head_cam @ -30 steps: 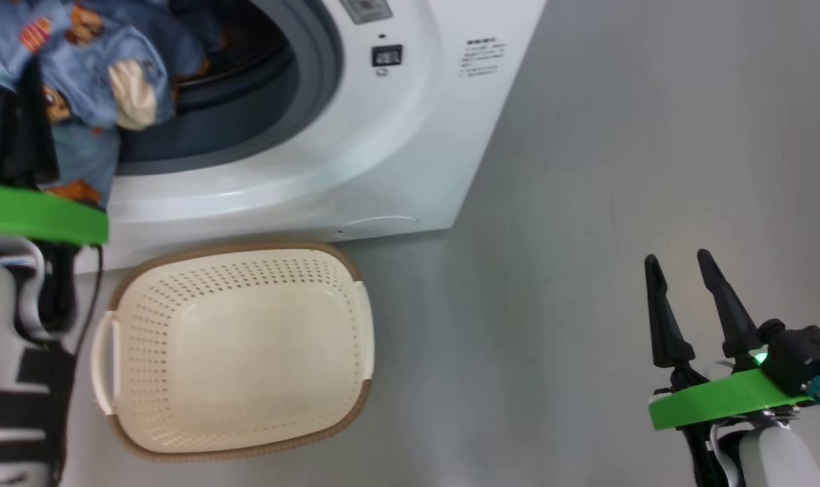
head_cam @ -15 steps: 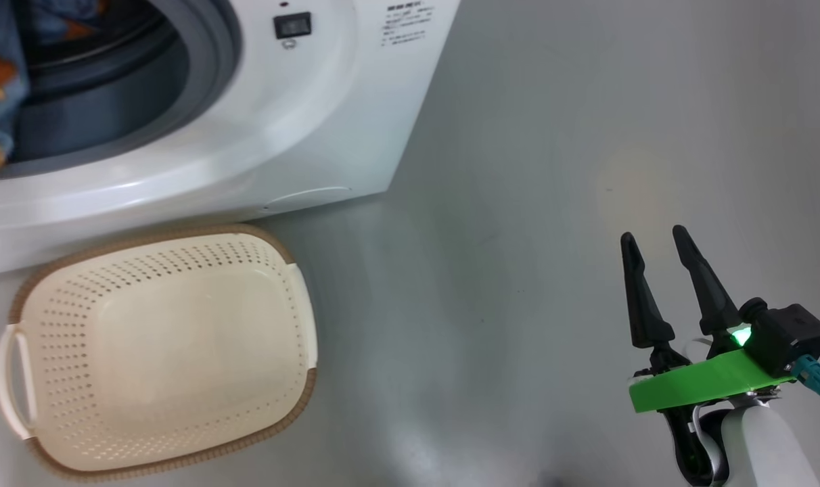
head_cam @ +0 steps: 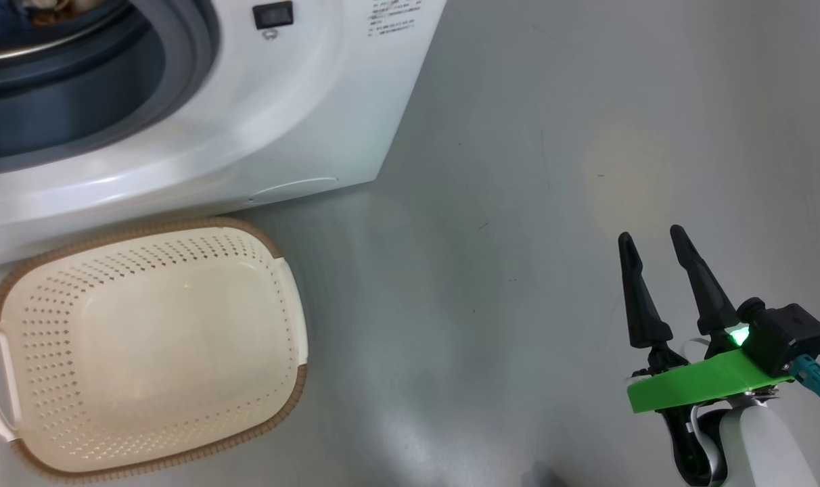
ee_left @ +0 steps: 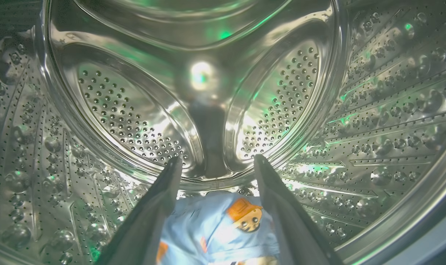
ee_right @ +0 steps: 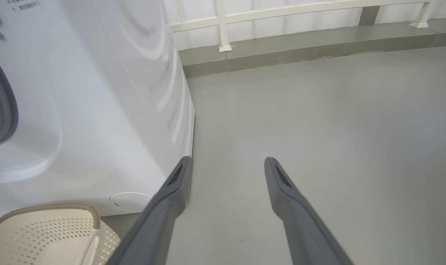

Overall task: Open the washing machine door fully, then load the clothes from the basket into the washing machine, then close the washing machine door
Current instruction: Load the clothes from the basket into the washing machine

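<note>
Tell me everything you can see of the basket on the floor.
The basket is cream-white plastic, a rounded rectangle with rows of small holes in its walls, a smooth bottom, a brown woven-look rim and white handles at its two short ends. It stands upright and empty on the grey floor, close in front of the white washing machine; whether they touch cannot be told. Its corner also shows at the lower left of the right wrist view.
</note>
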`<state>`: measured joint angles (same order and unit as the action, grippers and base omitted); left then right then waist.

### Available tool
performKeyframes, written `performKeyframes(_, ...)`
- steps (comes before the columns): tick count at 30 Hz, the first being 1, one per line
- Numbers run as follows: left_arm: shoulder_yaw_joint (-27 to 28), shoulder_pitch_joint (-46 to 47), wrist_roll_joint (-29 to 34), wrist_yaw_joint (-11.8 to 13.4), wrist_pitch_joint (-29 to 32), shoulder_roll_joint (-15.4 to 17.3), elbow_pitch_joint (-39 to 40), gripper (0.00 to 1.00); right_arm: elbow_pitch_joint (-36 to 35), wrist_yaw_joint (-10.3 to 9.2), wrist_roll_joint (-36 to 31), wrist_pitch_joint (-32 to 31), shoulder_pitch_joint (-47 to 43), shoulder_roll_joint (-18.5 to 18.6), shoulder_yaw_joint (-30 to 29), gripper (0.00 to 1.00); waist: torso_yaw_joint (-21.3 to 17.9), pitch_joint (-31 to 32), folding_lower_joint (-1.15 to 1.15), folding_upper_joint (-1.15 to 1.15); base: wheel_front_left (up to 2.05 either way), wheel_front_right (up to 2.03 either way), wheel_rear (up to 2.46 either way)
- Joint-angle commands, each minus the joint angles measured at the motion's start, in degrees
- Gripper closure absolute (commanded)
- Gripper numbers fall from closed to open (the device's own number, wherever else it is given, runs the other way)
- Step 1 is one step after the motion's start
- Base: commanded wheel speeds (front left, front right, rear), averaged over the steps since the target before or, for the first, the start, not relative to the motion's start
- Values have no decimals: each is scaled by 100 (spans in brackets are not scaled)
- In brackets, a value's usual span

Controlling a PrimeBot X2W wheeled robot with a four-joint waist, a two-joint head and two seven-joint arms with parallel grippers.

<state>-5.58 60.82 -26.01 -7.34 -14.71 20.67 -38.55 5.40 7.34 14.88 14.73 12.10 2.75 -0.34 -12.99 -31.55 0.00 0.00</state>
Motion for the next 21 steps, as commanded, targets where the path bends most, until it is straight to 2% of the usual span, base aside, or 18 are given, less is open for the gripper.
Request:
performKeyframes(1, 123, -95, 1, -14, -29, 251, 96, 0, -103, 14, 67, 27, 40, 13, 146, 0, 27, 17, 0, 0, 0, 0, 0)
performKeyframes(10, 203, -403, 31, -14, -29, 148, -4, 0, -90, 14, 10, 27, 54, 13, 139, 0, 113, 118, 0, 0, 0, 0, 0)
performKeyframes(21, 522, -1463, 155, -14, -29, -310, 306, 0, -55, 14, -189, 27, -2, 13, 72, 0, 387, 443, 0, 0, 0, 0, 0)
